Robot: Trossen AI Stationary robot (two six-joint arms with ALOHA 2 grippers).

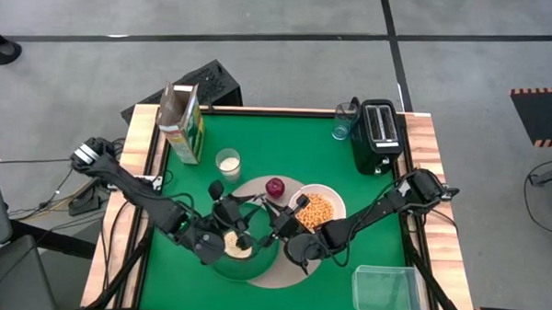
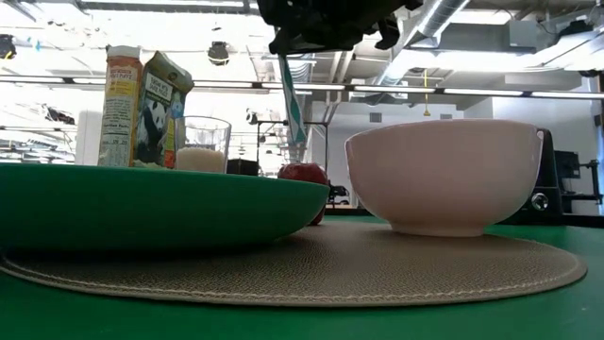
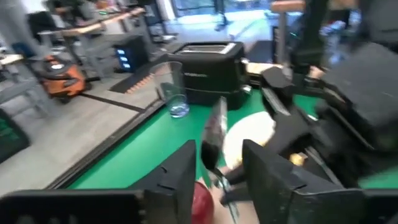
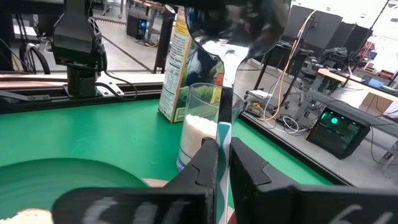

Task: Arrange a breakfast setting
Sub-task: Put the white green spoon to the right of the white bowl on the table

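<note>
1. Spoon (image 4: 221,93) stands upright in the right gripper (image 4: 222,163), bowl end up, its teal-striped handle pinched between the two dark fingers (image 4: 202,163); the jaws are nearly shut on it.
2. In the high view the right gripper (image 1: 278,224) is at the mat's centre, between plate and bowl, with the apple (image 1: 275,186) just off at 12 o'clock.
3. In the low view the spoon (image 2: 291,99) hangs down from the grippers above, over the apple (image 2: 302,175).
4. Left gripper (image 1: 237,218) is over the plate (image 1: 244,266), at 9 o'clock from the right gripper. Its jaws stand partly apart, and the spoon (image 3: 214,134) stands in the gap between its fingers (image 3: 180,171); whether they touch it I cannot tell.
5. Bagel (image 1: 236,244) lies on the plate, under the left gripper.
6. Bowl (image 1: 318,208) of cereal sits on the mat (image 1: 290,277) at 2 o'clock from the right gripper.
7. Glass (image 1: 227,162) of milk stands off the mat at 11 o'clock, with the box (image 1: 183,124) beyond it.
</note>
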